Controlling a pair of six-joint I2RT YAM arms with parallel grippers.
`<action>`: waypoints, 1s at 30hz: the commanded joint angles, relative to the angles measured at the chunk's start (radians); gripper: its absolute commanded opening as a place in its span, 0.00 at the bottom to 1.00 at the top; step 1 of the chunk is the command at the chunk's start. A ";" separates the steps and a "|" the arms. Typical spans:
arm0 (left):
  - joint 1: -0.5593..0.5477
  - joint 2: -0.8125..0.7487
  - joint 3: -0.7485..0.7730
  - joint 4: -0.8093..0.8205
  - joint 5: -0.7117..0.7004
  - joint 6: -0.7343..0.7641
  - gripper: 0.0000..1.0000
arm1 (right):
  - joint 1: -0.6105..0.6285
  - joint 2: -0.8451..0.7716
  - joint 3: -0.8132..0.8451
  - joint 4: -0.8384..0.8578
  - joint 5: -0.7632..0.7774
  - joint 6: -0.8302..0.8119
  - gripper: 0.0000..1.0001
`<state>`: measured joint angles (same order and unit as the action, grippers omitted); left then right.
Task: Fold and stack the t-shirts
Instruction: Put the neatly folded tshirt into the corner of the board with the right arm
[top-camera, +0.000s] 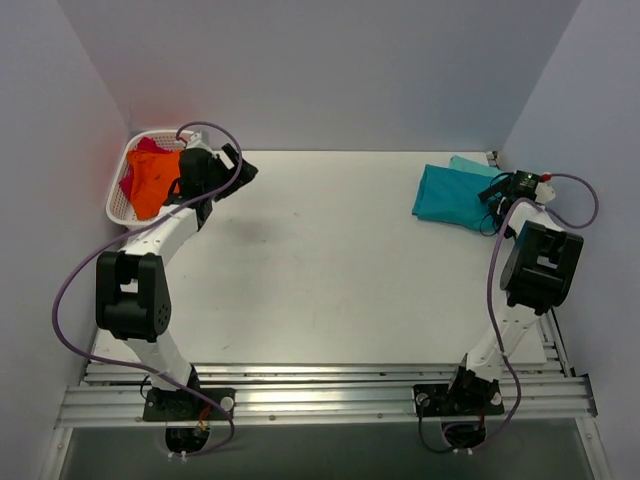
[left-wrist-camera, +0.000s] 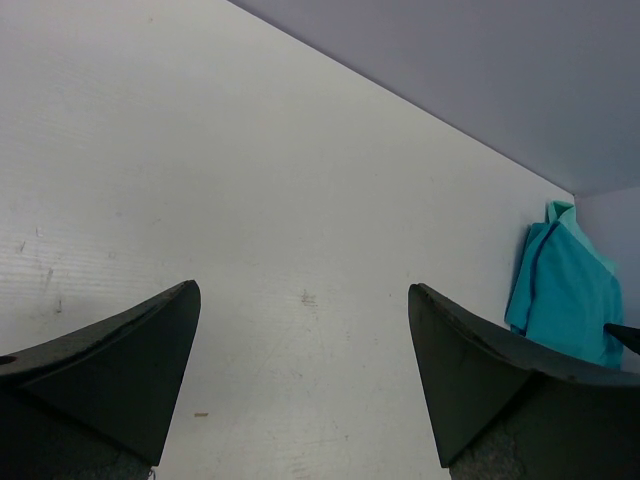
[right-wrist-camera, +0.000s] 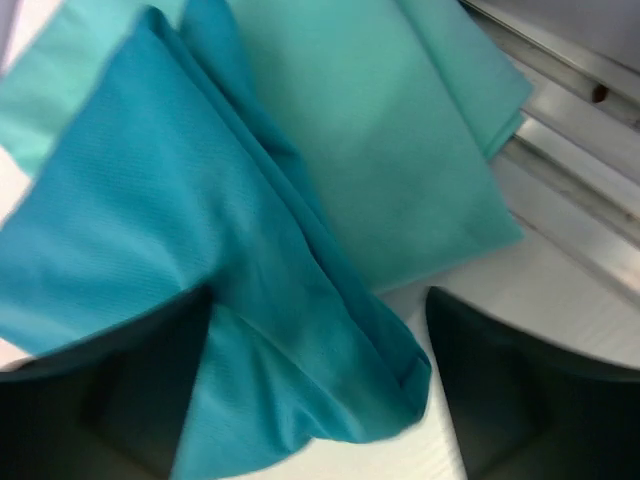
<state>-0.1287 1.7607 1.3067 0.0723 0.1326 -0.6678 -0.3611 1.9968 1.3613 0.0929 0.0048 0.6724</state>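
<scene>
Left gripper: fingers were noted apart, empty, beside white plastic lattice basket.
Right gripper: fingers were noted apart over deep teal cloth t-shirt, far right.
Pale mint-green cloth t-shirt: was overlapped by it.

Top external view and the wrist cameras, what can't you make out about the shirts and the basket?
1. Top view: the left arm hides part of the white plastic lattice basket, so shirts under the orange t-shirt cannot be counted.
2. Left wrist view: the deep teal t-shirt is partly hidden behind one finger.
3. Right wrist view: the paler mint-green t-shirt runs past the top edge; whether the right gripper touches cloth is unclear.
</scene>
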 joint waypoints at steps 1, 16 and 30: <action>0.008 -0.040 0.000 0.053 0.022 0.000 0.94 | -0.015 0.007 -0.019 0.039 -0.031 0.023 1.00; -0.003 -0.119 -0.023 0.047 -0.079 0.066 0.94 | 0.098 -0.525 -0.240 0.001 0.128 0.042 1.00; -0.207 -0.365 -0.240 0.106 -0.588 0.373 0.94 | 0.792 -1.018 -0.499 -0.025 0.382 -0.057 1.00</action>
<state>-0.3309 1.4532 1.1137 0.1371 -0.2104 -0.4164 0.3515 1.0210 0.9043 0.1123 0.3111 0.6537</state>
